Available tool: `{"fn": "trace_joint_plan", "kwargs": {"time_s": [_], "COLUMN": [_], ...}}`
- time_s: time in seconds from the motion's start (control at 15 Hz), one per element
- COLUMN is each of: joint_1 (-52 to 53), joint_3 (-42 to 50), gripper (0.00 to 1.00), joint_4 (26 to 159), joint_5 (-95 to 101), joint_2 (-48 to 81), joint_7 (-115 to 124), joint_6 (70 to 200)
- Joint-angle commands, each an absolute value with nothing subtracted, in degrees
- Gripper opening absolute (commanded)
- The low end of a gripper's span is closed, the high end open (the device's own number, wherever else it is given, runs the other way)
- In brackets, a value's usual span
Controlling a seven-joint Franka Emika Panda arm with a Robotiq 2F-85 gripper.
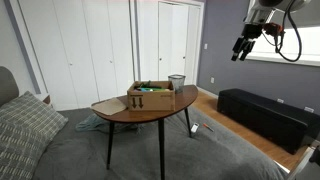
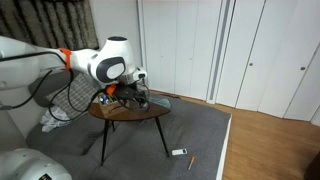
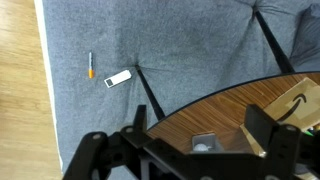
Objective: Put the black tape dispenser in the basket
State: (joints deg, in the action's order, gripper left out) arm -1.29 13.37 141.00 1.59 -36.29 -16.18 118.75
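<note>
The basket (image 1: 176, 80), a small dark wire-mesh cylinder, stands on the round wooden table (image 1: 115, 108) next to a brown box (image 1: 150, 96). I cannot make out the black tape dispenser; dark items lie in the box. My gripper (image 1: 242, 47) hangs high in the air, far from the table, open and empty. In the wrist view its two dark fingers (image 3: 200, 125) frame the table edge (image 3: 215, 108), a corner of the box (image 3: 298, 95) and a small grey thing (image 3: 203, 143) I cannot identify. In an exterior view my arm (image 2: 108, 64) hides much of the table (image 2: 150, 113).
A pen (image 3: 90, 66) and a small white item (image 3: 119, 78) lie on the grey carpet by the table legs. A black bench (image 1: 265, 112) stands by the wall. A checked pillow (image 1: 28, 125) lies in the foreground. White closet doors (image 1: 90, 45) are behind the table.
</note>
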Motion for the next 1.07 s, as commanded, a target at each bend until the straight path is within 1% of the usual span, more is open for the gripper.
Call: {"fn": "trace_joint_plan", "kwargs": {"time_s": [0.0, 0.47, 0.8, 1.0], "joint_1": [-2.2, -2.2, 7.5, 13.2], "joint_3": [12.6, 12.6, 8.8, 6.4], "gripper": [1.0, 1.0, 1.0, 1.0], "joint_4": [140.9, 140.9, 134.8, 129.1], "joint_5": [1.0, 1.0, -4.4, -8.4], "joint_2": [-36.1, -36.1, -29.5, -22.6], "joint_7": [-16.6, -16.6, -22.2, -26.1], "joint_6": [118.7, 118.7, 121.2, 124.2]}}
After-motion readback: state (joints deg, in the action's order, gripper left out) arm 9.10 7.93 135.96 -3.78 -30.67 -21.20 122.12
